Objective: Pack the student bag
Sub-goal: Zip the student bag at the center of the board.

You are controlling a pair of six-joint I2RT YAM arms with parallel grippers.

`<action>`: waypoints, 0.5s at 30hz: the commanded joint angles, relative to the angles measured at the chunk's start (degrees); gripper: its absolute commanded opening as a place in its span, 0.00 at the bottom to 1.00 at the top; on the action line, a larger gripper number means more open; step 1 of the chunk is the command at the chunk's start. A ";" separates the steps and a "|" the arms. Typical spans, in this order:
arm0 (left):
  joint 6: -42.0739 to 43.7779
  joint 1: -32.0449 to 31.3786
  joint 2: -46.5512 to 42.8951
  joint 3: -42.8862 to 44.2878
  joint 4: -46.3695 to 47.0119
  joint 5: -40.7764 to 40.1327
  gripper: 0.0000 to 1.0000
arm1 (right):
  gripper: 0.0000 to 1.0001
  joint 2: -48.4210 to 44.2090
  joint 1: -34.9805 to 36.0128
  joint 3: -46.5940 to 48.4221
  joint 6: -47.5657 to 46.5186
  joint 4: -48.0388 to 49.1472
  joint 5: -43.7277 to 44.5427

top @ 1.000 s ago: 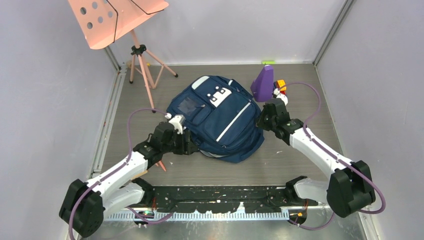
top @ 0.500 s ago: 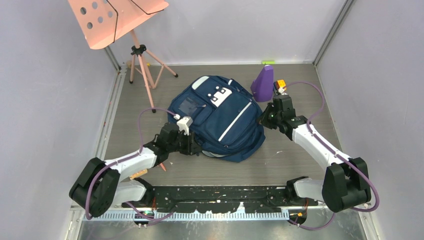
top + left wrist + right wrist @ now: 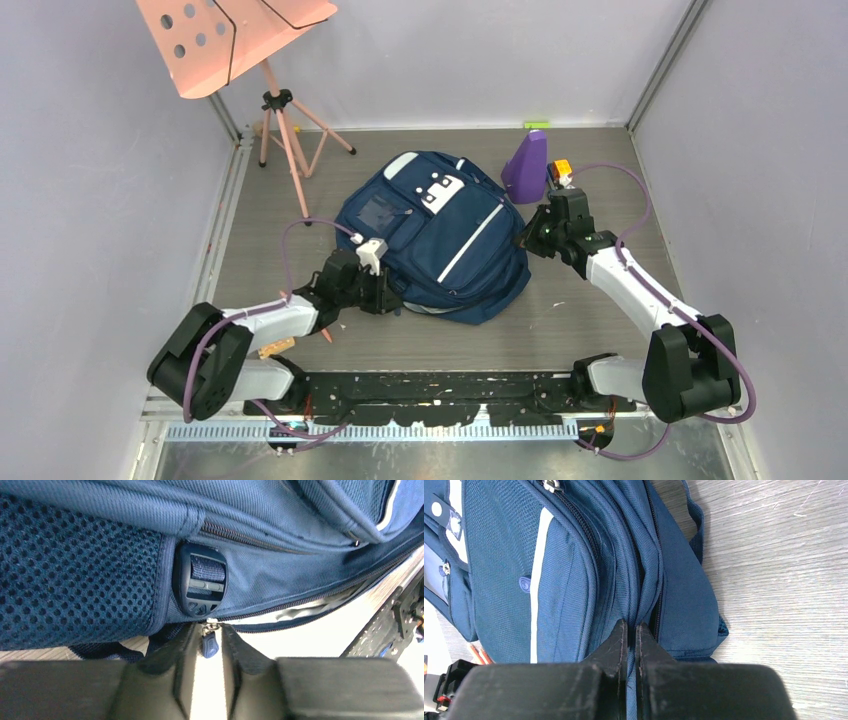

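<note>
The student bag [image 3: 440, 240], navy blue with white stripes and a white patch, lies flat in the middle of the table. My left gripper [image 3: 392, 297] is at its near left edge. In the left wrist view the gripper [image 3: 209, 636] is slightly open, with a small blue zipper pull [image 3: 210, 646] hanging between the fingertips, just below a black buckle [image 3: 200, 585]. The main zipper is partly open and shows pale lining [image 3: 320, 607]. My right gripper [image 3: 526, 240] is at the bag's right edge. In the right wrist view the gripper [image 3: 631, 630] is shut on a fold of the bag's fabric [image 3: 574, 580].
A purple cone-shaped object [image 3: 526, 165] and a small orange-yellow item [image 3: 561, 168] stand behind the bag's right side. A pink music stand [image 3: 230, 35] on a tripod [image 3: 285, 130] is at the back left. Pencils [image 3: 322, 330] lie near the left arm. Grey walls enclose the table.
My left arm has lowered its gripper at the bag's near edge. My right gripper has stayed at the bag's right edge while its arm shifted slightly.
</note>
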 commanded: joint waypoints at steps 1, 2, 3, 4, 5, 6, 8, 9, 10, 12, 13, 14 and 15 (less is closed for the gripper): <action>0.10 0.17 -2.85 -1.96 3.37 0.72 0.19 | 0.00 -0.27 -0.90 1.29 -0.39 3.18 0.90; -0.15 0.18 -3.21 -2.18 3.37 0.89 0.15 | 0.00 -0.27 -0.92 1.17 -0.39 3.22 0.89; -0.32 0.13 -3.60 -2.24 3.34 1.36 0.11 | 0.00 -0.27 -0.93 1.15 -0.39 3.32 0.75; -0.51 0.13 -3.93 -2.25 3.41 1.83 0.08 | 0.00 -0.23 -0.97 1.13 -0.39 3.42 0.73; -0.65 0.13 -4.25 -2.25 3.34 2.24 0.03 | 0.00 -0.08 -1.00 1.17 -0.30 3.43 0.58; -0.74 0.13 -4.61 -2.18 3.17 2.60 0.00 | 0.00 0.04 -1.01 1.14 -0.30 3.43 0.47; -0.89 0.17 -5.59 -1.96 2.24 3.03 0.00 | 0.01 0.11 -1.02 1.03 -0.15 3.50 0.36; -1.03 0.13 -6.18 -1.80 1.75 3.28 0.00 | 0.01 0.05 -1.02 0.90 -0.07 3.67 0.42; -1.44 0.13 -6.76 -1.47 1.09 3.73 0.00 | 0.01 -0.10 -1.02 0.61 -0.01 3.82 0.43; -2.24 -0.02 -7.88 -0.78 -0.18 5.21 0.00 | 0.01 -0.66 -1.02 -0.10 0.25 4.24 0.76; -2.79 -0.34 -8.27 -0.33 -0.97 5.81 0.00 | 0.01 -0.86 -0.98 -0.28 0.41 4.49 1.07; -3.13 -0.83 -8.58 0.10 -1.88 5.94 0.00 | 0.01 -1.34 -1.05 -0.89 0.53 4.71 1.20; -3.70 -1.54 -8.93 0.46 -2.57 5.90 0.00 | 0.01 -1.55 -1.03 -1.46 0.87 5.20 1.47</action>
